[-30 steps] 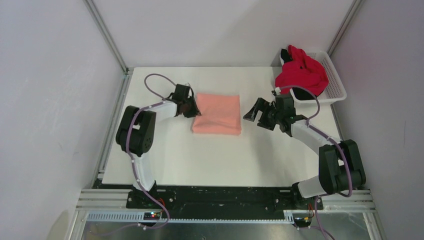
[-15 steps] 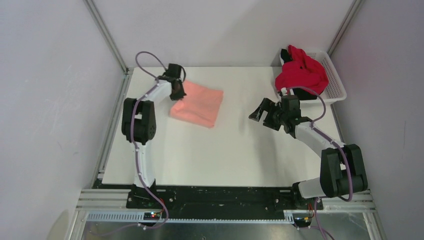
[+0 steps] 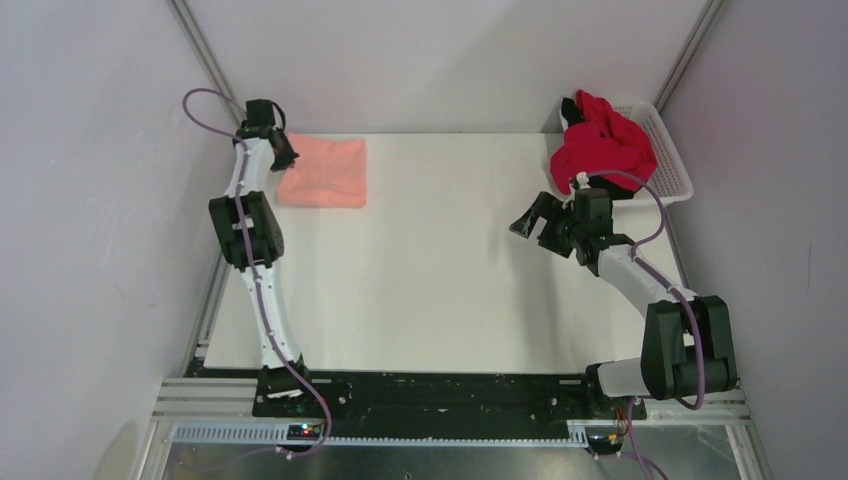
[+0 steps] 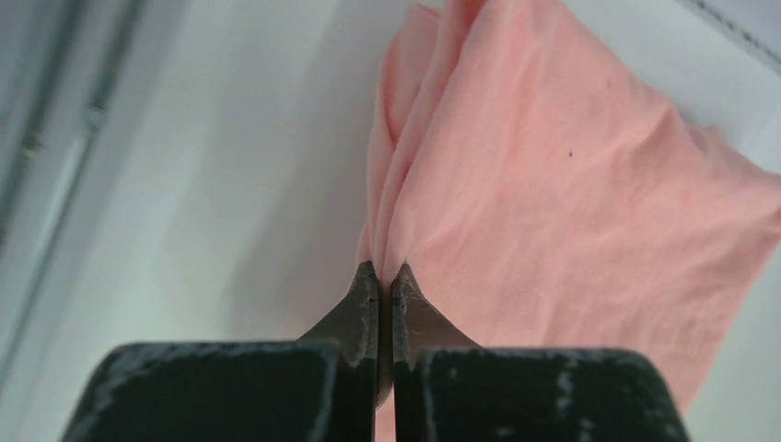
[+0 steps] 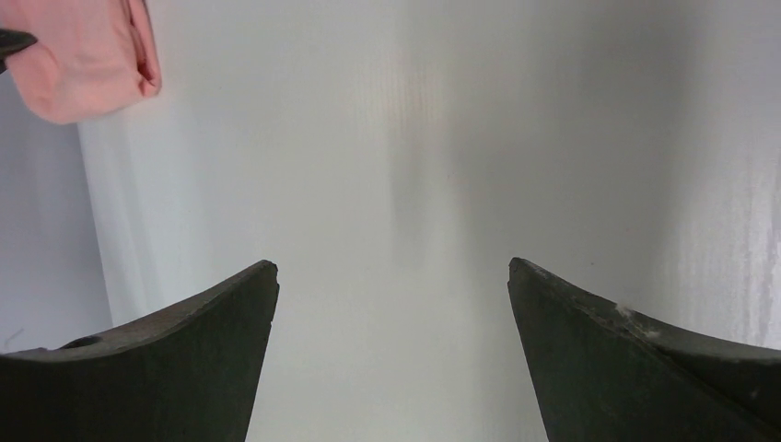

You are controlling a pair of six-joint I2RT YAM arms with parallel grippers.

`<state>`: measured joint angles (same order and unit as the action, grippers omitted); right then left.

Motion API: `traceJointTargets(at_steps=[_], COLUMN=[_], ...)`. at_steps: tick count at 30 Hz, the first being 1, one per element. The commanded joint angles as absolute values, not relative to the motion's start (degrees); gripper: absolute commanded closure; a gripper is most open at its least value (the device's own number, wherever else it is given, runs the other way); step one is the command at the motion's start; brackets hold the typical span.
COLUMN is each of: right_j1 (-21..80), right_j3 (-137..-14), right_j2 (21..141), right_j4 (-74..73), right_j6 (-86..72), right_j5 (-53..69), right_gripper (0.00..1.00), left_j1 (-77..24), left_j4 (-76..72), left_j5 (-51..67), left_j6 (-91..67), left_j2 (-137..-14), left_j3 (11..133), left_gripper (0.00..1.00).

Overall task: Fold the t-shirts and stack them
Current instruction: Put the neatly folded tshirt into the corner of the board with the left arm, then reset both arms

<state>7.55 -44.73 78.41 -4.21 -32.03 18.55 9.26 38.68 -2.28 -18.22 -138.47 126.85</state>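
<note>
The folded salmon-pink t-shirt (image 3: 325,173) lies at the table's far left corner. My left gripper (image 3: 284,157) is shut on its left edge; the left wrist view shows the cloth (image 4: 553,193) pinched between the closed fingertips (image 4: 380,270). The bright red t-shirt (image 3: 603,146) is bunched over the white mesh basket (image 3: 672,150) at the far right, with black cloth (image 3: 604,186) showing under it. My right gripper (image 3: 528,219) is open and empty over bare table; the right wrist view shows its gap (image 5: 393,267) and the pink shirt (image 5: 83,51) far off.
White table top (image 3: 450,280) is walled by grey panels and metal frame rails on left, right and back. The basket stands at the back right corner.
My left gripper has dragged the pink shirt from the table's middle to the far left corner. My right gripper has drawn back slightly to the right, still open.
</note>
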Motion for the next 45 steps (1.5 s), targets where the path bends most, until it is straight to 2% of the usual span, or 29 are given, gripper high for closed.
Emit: traceJointTargets(at_steps=[1, 3, 11, 13, 14, 15, 16, 18, 24, 28, 34, 38, 41, 45], right_j1=[7.1, 7.11, 7.28, 7.41, 7.49, 7.74, 7.87, 8.12, 9.58, 10.64, 10.72, 10.97, 10.93, 11.1], right_j3=[-44.32, -44.38, -44.38, -44.35, -44.35, -44.37, -44.38, -44.31, -44.32, -43.0, -37.74, -31.55, -26.65, -23.14], right_j2=[78.14, 78.43, 79.69, 80.08, 80.2, 80.19, 80.13, 79.75, 76.3, 70.91, 59.65, 50.52, 42.98, 35.67], right_j4=[-4.14, -4.43, -4.97, -4.69, -4.63, -4.52, -4.55, -4.8, -6.35, -8.01, -10.63, -12.18, -13.66, -15.33], right_j6=[-30.69, -30.55, -30.19, -30.32, -30.32, -30.3, -30.27, -30.32, -30.84, -31.53, -32.77, -33.42, -33.81, -34.78], right_j5=[14.85, 13.66, 12.11, 12.64, 13.03, 13.06, 12.69, 12.21, 9.77, 8.47, 6.82, 2.77, -2.26, -5.79], right_gripper=[0.01, 0.01, 0.01, 0.01, 0.01, 0.01, 0.01, 0.01, 0.01, 0.01, 0.01, 0.01, 0.0, 0.01], left_j1=[10.13, 10.8, 16.18, 16.39, 16.53, 16.53, 16.52, 16.25, 12.15, 10.2, -3.02, -13.34, -21.09, -30.17], left_j4=[39.33, 39.34, 37.5, 35.56, 34.64, 34.33, 33.87, 33.6, 33.64, 32.24, 30.11, 21.04, 12.98, 9.84], left_j5=[-7.53, -10.25, -8.98, -9.39, -9.56, -9.44, -8.78, -8.27, -8.22, 3.8, -7.02, -16.27, -18.48, -22.39], left_j6=[-12.31, -11.67, -14.71, -14.8, -14.96, -15.14, -15.17, -15.27, -14.26, -21.35, -20.49, -23.85, -28.31, -30.72], left_j2=[-140.2, -141.78, -148.63, -148.6, -148.29, -147.97, -147.01, -144.8, -131.34, -123.7, -107.73, -91.73, -78.97, -65.04], left_j3=[133.52, 135.96, 147.57, 147.84, 147.9, 147.95, 147.99, 147.78, 138.01, 124.66, 99.66, 73.98, 56.27, 40.63], left_gripper=[1.0, 1.0, 0.98, 0.84, 0.68, 0.51, 0.15, 0.02, 0.0, 0.0, 0.0, 0.0, 0.0, 0.0])
